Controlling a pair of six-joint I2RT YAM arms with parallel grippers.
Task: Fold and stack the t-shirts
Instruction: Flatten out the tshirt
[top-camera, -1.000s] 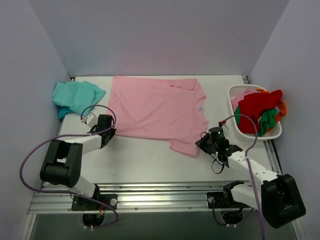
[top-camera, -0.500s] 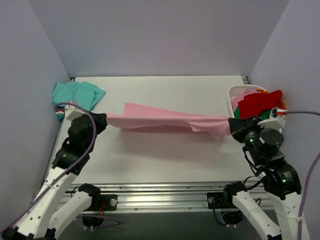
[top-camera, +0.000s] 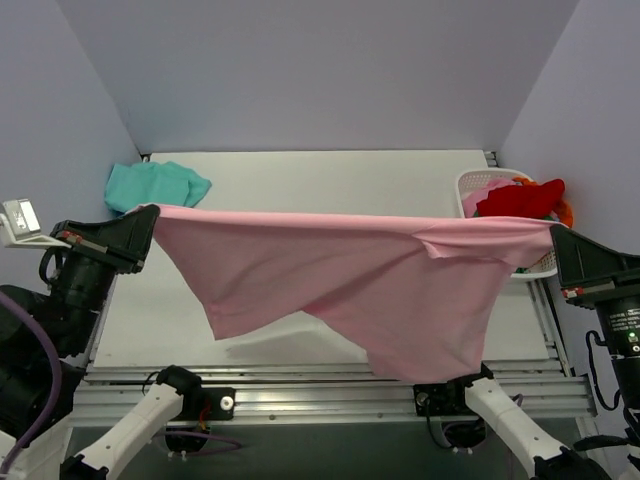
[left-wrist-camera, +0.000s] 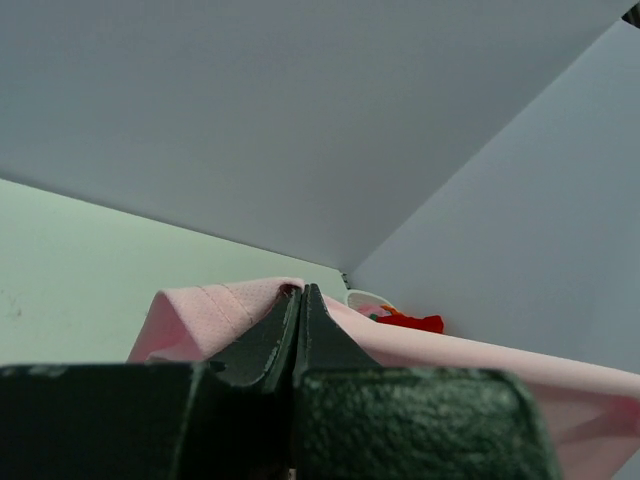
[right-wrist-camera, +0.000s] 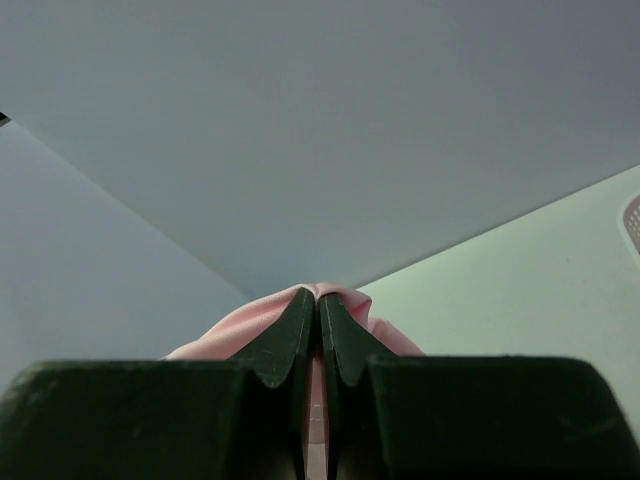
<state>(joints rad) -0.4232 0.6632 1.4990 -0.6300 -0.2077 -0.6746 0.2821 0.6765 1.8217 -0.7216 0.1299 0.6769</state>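
GRIP: clamped onto pink shirt (top-camera: 350, 270) at both ends, by left claw (top-camera: 150, 212) and right claw (top-camera: 553, 232) | WHERE: stretched between the claws, sagging below them | DONE: seemingly teal shirt folded and stacked beyond left claw | LEFT: folding this one, then the shirts still in the basket, then stacking

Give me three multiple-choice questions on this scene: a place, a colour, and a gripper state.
1. Where is the teal t-shirt? A. hanging midair B. far left corner of the table C. near right edge
2. Which colour is the hanging t-shirt? A. pink B. red C. green
3. The left gripper and right gripper are: A. wide open B. shut on nothing C. shut on the hanging t-shirt
Key: B, it lies folded there; A, pink cloth spans the top view; C, cloth pinched at both tips.
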